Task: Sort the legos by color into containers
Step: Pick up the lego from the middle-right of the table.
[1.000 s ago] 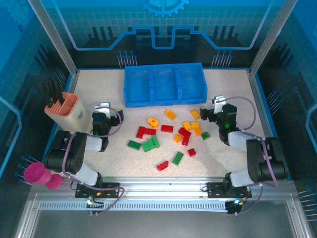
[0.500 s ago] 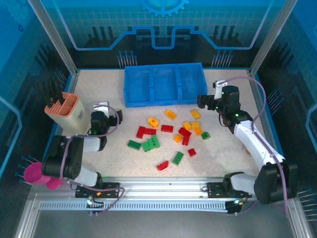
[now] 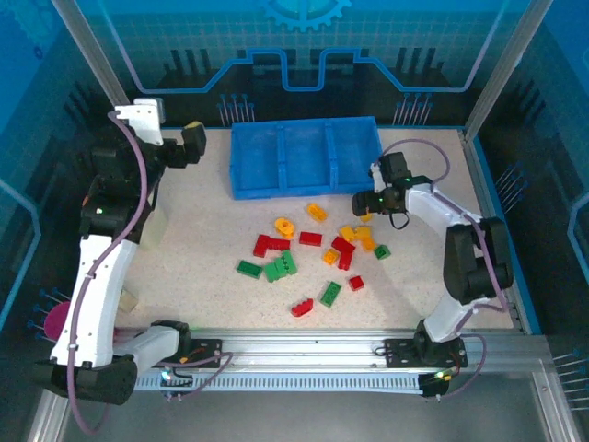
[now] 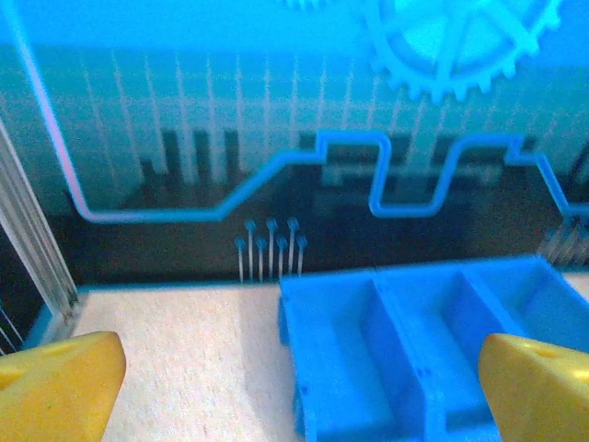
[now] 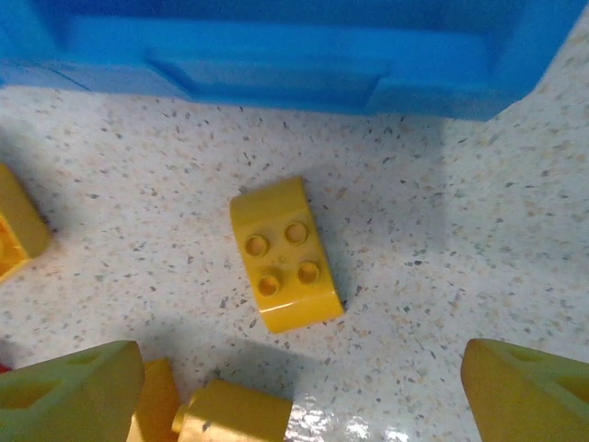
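With the right gripper (image 5: 296, 387) open and empty over the yellow brick (image 5: 285, 253), could bump the other yellow bricks (image 5: 230, 410) close by or pinch it crooked. Left gripper (image 4: 299, 387) open, empty too.

Tray (image 5: 276, 46) cropped top; neighbouring yellow bricks (image 5: 235, 412) cropped bottom.

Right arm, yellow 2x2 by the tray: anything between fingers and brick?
Nothing visible. The yellow brick lies alone on bare table, between the right gripper's open fingers; neighbouring yellow bricks sit beside one finger, not touching it.
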Robot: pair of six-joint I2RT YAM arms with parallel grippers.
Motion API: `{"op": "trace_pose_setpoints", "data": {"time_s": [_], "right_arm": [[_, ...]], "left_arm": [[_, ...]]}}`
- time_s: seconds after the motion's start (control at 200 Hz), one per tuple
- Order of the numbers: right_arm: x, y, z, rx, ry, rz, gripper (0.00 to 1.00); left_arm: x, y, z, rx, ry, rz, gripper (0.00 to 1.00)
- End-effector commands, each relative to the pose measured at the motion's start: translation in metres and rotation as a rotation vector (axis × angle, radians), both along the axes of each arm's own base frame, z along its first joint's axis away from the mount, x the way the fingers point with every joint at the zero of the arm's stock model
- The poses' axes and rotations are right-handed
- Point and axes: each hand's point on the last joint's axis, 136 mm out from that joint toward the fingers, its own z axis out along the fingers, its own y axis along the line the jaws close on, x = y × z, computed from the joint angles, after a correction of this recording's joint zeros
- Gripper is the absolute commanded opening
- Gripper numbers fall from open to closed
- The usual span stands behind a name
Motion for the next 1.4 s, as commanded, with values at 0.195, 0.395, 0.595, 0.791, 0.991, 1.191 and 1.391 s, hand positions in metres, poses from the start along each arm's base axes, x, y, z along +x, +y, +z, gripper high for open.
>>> {"op": "trace_pose_setpoints", "data": {"time_s": [0.195,0.395,0.595,0.791,0.991,1.191,1.391], "right_arm": [[0.010,0.010,-0.028,-0.080,0.099,0.081,0.87],[0.012,0.015,-0.046,-0.140,0.134,0.119,0.79],[0.015,0.014,-0.057,-0.173,0.169,0.124,0.64],[0.012,0.014,-0.065,-0.199,0.215,0.130,0.46],[0.000,0.013,-0.063,-0.206,0.245,0.148,0.32],[-0.004,0.009,-0.013,-0.212,0.182,0.157,0.29],[0.024,0.014,0.034,-0.188,0.063,0.120,0.29]], "left_arm": [[-0.018,-0.017,-0.073,-0.011,0.293,-0.078,1.00],[-0.014,-0.019,-0.086,-0.015,0.335,-0.082,0.99],[-0.009,-0.019,-0.089,-0.010,0.351,-0.082,0.99],[-0.007,-0.019,-0.093,-0.003,0.361,-0.082,1.00],[-0.008,-0.017,-0.095,0.008,0.360,-0.075,0.99],[-0.005,-0.015,-0.093,0.029,0.345,-0.065,0.99],[0.001,-0.018,-0.092,0.021,0.342,-0.081,0.99]]}}
